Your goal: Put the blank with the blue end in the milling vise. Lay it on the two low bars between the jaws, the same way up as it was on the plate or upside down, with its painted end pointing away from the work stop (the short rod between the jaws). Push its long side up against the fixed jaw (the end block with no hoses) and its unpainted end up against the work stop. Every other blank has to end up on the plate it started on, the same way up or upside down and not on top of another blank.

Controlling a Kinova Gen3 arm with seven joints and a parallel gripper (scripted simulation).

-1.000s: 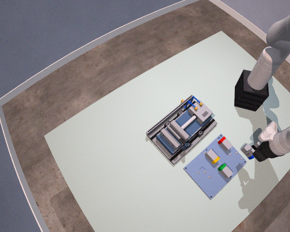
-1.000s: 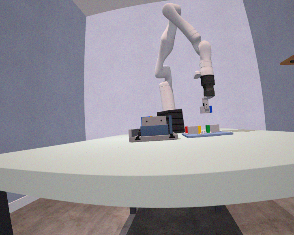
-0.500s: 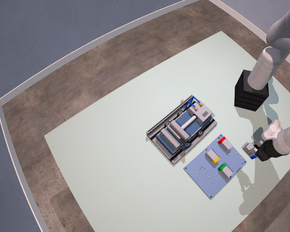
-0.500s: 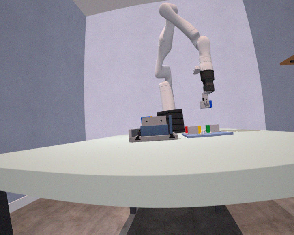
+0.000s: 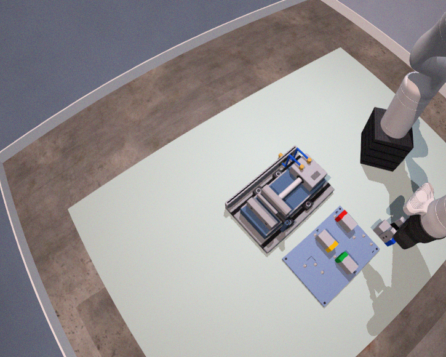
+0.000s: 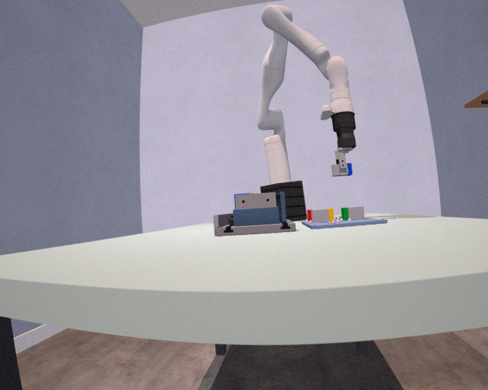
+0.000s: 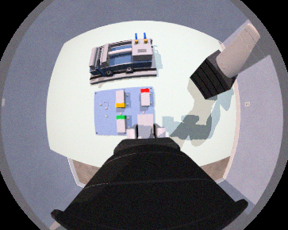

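Note:
My gripper (image 5: 386,232) (image 6: 340,167) (image 7: 145,128) is shut on the blue-ended blank (image 5: 389,242) (image 6: 334,170) (image 7: 145,122), high above the table beside the plate's corner. The blank looks level; its blue end shows in the top and exterior views and is hidden in the wrist view. The milling vise (image 5: 250,236) (image 6: 256,229) (image 7: 123,76) stands beside the plate. Its fixed jaw (image 5: 262,212) (image 6: 256,201) is the hose-free end block; the moving jaw (image 5: 277,200) is on the rod side. The low bars and work stop cannot be made out clearly.
The blue plate (image 5: 323,293) (image 6: 322,226) (image 7: 103,128) bears the red-ended blank (image 5: 347,223) (image 7: 145,100), the yellow-ended blank (image 5: 325,239) (image 7: 120,96) and the green-ended blank (image 5: 349,264) (image 7: 120,126), apart from each other. Blue hoses (image 5: 302,154) rise at the vise's far end. The black arm base (image 5: 384,153) stands behind.

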